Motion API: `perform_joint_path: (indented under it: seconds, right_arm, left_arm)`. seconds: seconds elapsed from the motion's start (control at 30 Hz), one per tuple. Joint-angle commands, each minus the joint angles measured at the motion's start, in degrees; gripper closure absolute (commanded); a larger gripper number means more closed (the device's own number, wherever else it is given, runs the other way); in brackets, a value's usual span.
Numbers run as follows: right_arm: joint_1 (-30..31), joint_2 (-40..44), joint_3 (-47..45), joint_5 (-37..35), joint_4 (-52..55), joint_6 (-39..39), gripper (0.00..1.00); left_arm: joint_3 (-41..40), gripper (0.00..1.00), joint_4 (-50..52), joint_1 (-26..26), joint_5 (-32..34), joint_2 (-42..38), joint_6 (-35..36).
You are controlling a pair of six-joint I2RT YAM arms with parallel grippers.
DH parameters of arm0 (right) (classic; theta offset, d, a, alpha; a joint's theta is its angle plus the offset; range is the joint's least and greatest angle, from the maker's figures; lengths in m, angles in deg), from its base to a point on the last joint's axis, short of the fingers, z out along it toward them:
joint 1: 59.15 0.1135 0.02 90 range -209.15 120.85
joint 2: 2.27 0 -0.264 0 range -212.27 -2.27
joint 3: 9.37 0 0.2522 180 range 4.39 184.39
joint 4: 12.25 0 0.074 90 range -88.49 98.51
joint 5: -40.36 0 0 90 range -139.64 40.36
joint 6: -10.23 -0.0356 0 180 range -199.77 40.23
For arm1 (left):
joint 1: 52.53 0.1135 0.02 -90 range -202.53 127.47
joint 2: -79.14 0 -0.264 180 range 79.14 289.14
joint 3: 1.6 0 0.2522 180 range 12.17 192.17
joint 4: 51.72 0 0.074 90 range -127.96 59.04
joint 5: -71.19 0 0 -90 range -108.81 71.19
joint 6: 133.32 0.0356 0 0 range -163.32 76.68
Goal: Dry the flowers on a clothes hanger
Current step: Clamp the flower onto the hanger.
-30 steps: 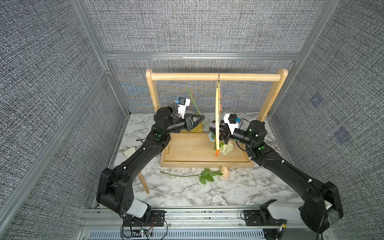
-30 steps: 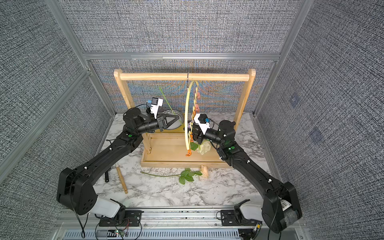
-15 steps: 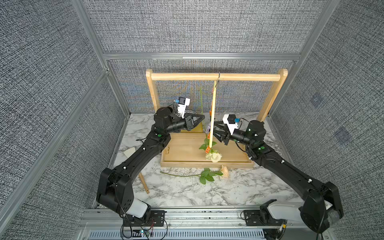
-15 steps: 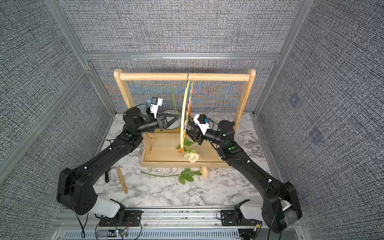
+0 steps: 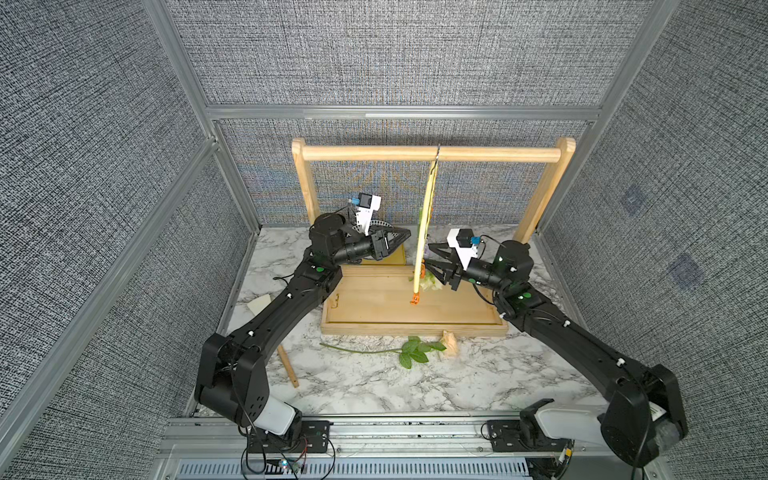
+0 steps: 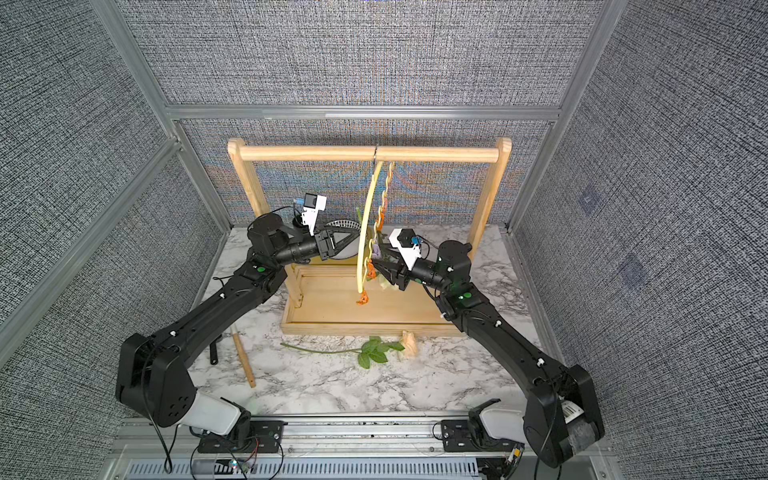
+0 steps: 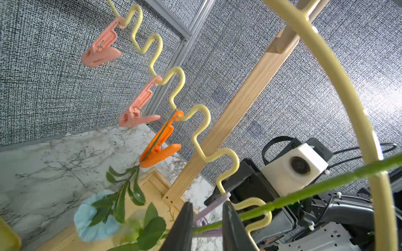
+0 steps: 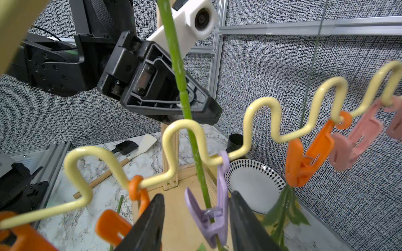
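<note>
Right gripper [image 8: 196, 194] jaws straddle lilac clip [image 8: 221, 195]; gap one side.

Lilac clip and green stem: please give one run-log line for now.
lilac clip: holds green stem | left tool: part open, short of stem | right tool: open, flanking clip

Marble-look table [image 5: 374, 386]. The wooden rack's tray base [image 5: 374, 307] sits toward the back, and one flower [image 5: 411, 355] lies flat just in front of it. A wooden-handled spatula [image 5: 287, 366] and a black spatula [image 6: 214, 353] lie by the left arm. There's a patterned plate [image 8: 254, 184] at the back, near the rack's left post.
</note>
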Motion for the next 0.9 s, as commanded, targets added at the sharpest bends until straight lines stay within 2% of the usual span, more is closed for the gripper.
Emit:
perform_joint_path:
  seconds: [0.0, 0.3, 0.6, 0.73, 0.77, 0.87]
  right_arm:
    - [0.0, 0.0, 0.1, 0.7, -0.1, 0.3, 0.49]
    - [0.0, -0.5, 0.6, 1.0, 0.1, 0.5, 0.49]
    - [0.0, -0.2, 0.6, 0.6, 0.4, 0.7, 0.49]
    - [0.0, 0.2, 0.6, 0.6, 1.2, 1.1, 0.49]
    - [0.0, 0.3, 0.5, 0.6, 1.7, 1.4, 0.49]
    - [-0.2, 1.5, -0.2, 0.6, 3.4, 2.3, 0.49]
  left_arm:
    - [0.3, 0.67, -0.6, 0.0, -0.5, 0.0, 0.2]
    - [-0.3, 0.57, -0.3, 0.0, -0.6, -0.5, 0.7]
    - [-0.1, 0.54, 3.0, 0.0, 0.5, -2.1, 3.5]
    - [0.2, 0.50, 5.4, 0.1, 1.5, -2.9, 5.1]
    - [0.3, 0.48, 6.0, 0.2, 1.7, -3.2, 5.6]
    - [0.6, 0.28, 10.3, 0.4, 4.2, -4.6, 8.8]
